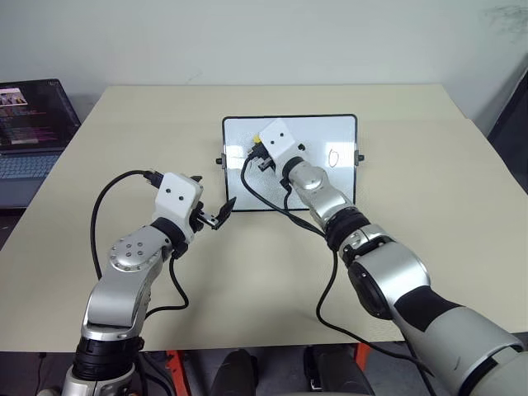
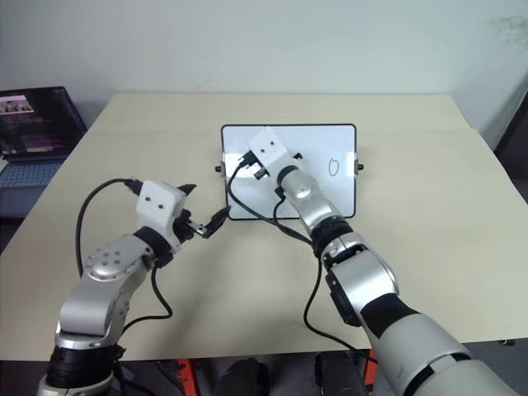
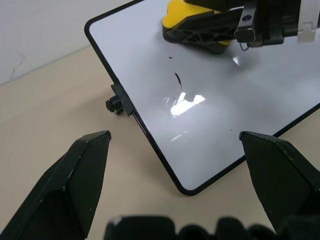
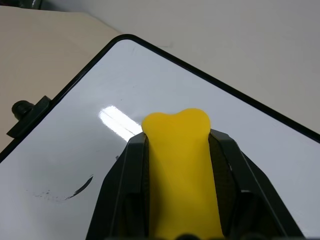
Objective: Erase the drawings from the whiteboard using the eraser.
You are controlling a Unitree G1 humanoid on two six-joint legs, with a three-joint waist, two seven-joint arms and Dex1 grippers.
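Observation:
The whiteboard [image 1: 323, 186] stands tilted in the middle of the beige table. One drawing, a thin black "0" [image 1: 333, 156], stands on its right part. A short smudged stroke [image 4: 80, 186] remains on its left part. My right gripper [image 1: 259, 150] is shut on the yellow eraser [image 4: 179, 160] and holds it over the board's left half, close to the surface; whether it touches I cannot tell. My left gripper [image 1: 221, 213] hovers open and empty at the board's near left corner, its black fingers [image 3: 75, 175] spread wide.
A dark open laptop [image 1: 29, 124] sits at the table's far left edge. A small black knob [image 3: 114, 104] sticks out from the board's side. Black cables trail from both wrists across the table in front of the board.

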